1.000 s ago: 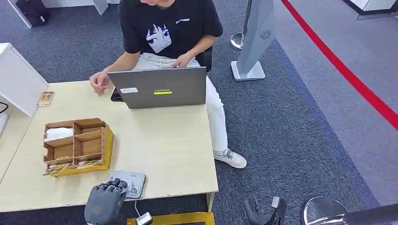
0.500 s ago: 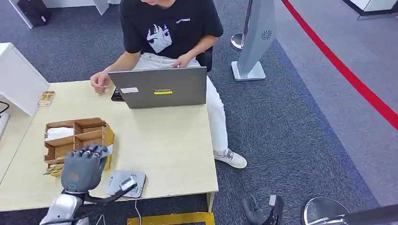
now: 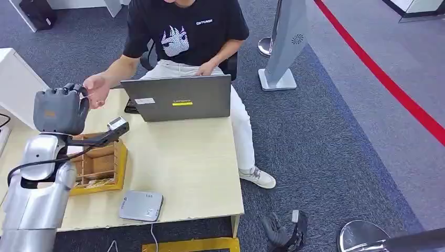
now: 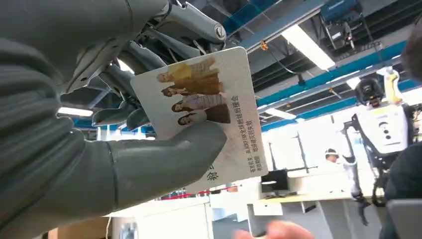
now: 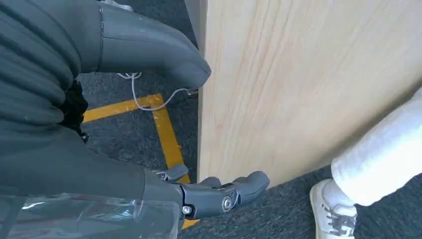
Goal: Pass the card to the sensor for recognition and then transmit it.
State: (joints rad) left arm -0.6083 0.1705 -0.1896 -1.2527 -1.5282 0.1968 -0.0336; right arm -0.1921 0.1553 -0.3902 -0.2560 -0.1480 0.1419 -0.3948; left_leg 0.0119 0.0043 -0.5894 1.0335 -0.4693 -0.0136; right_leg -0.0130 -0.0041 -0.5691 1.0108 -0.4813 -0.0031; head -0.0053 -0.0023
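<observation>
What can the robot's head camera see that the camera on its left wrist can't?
The head view alone takes in the wooden table, the grey sensor pad, the laptop and the wooden organizer box. The left wrist view alone reveals the card with people printed on it, pinched under the thumb, plus ceiling lights overhead. Both share the left hand raised toward the seated person's hand.

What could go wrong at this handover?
1. The left hand grips the card by one end only; it may slip if the person's hand pulls at an angle.
2. That hand is close to the left hand, so fingers could collide.
</observation>
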